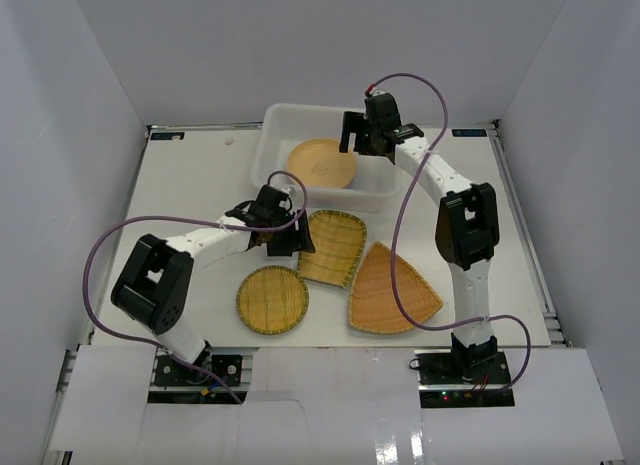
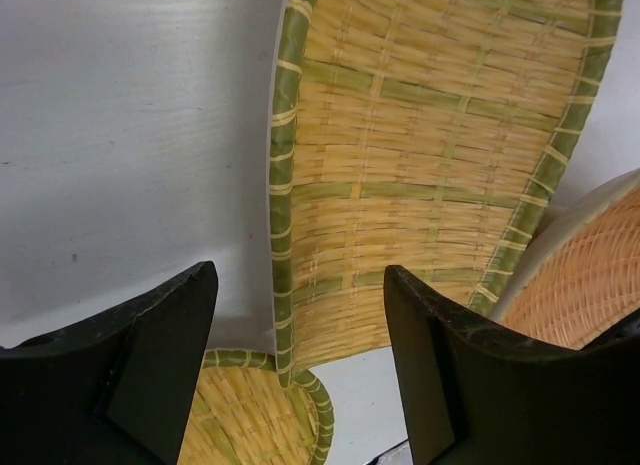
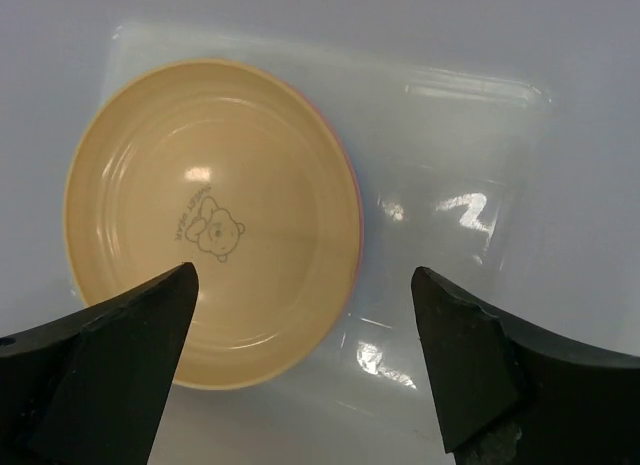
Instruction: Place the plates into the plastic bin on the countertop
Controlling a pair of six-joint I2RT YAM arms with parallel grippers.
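The white plastic bin (image 1: 300, 109) stands at the back of the countertop (image 1: 195, 185). A yellow-orange plate (image 1: 322, 163) with a bear print lies in it, and a pink rim (image 3: 358, 220) shows under it. My right gripper (image 1: 362, 143) hangs open and empty above the bin (image 3: 460, 175) and the plate (image 3: 210, 220). A rectangular bamboo tray (image 1: 335, 247), a round bamboo tray (image 1: 272, 298) and a fan-shaped bamboo tray (image 1: 392, 290) lie in front. My left gripper (image 1: 290, 243) is open, its jaws astride the rectangular tray's (image 2: 430, 155) left rim, near the round tray (image 2: 250, 415).
Pale grey panels wall the countertop on the left, back and right. The fan-shaped tray (image 2: 590, 275) lies close against the rectangular tray's right side. Purple cables loop over both arms. The bin's right end (image 1: 378, 180) holds no plate.
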